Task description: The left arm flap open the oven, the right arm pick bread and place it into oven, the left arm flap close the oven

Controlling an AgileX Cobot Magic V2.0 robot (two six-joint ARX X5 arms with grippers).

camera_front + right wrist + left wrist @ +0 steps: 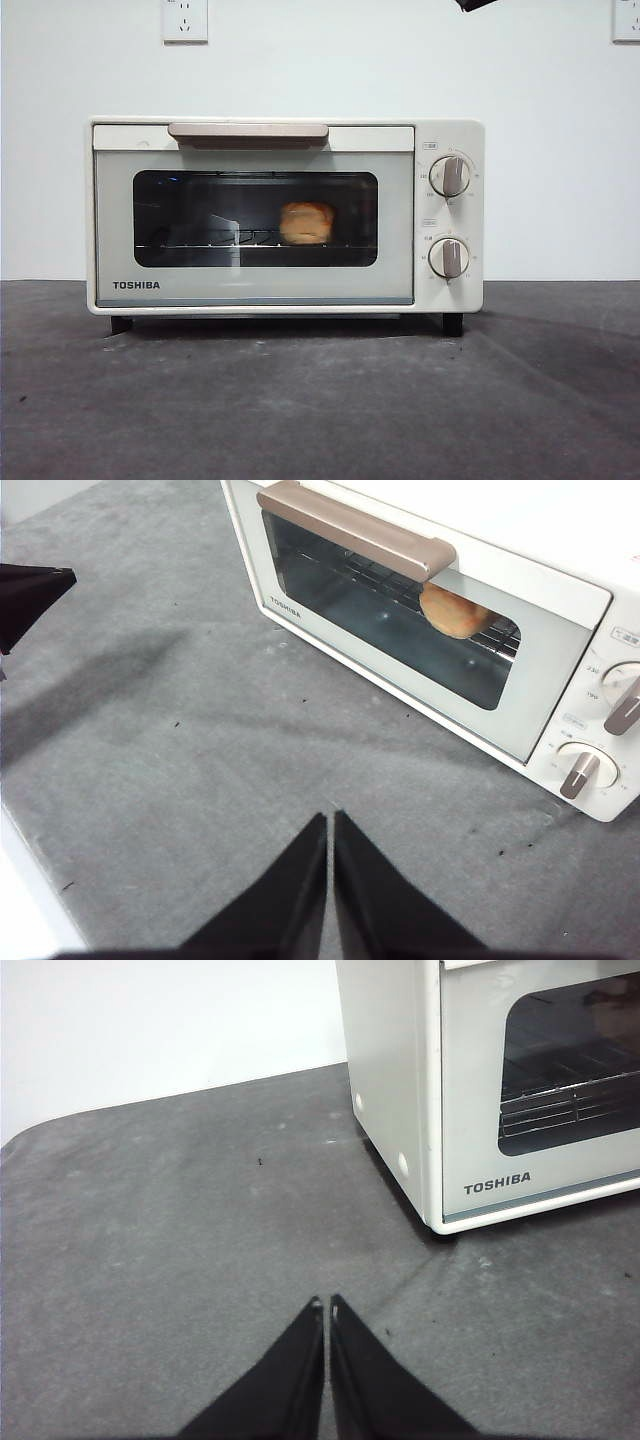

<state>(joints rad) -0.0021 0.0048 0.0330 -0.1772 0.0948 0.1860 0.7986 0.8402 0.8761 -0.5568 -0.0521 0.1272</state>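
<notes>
The cream-white TOSHIBA oven (285,215) stands in the middle of the table with its glass door shut and its beige handle (248,132) at the top. The golden bread (306,223) sits inside on the wire rack, seen through the glass; it also shows in the right wrist view (455,615). My left gripper (326,1306) is shut and empty over the mat, off the oven's (480,1090) left front corner. My right gripper (331,820) is shut and empty above the mat in front of the oven (420,630).
The dark grey mat (320,400) covers the table in front of the oven. Two knobs (450,176) sit on the oven's right panel. A black arm tip (474,4) shows at the top edge of the front view. The other arm's black tip (30,590) shows in the right wrist view.
</notes>
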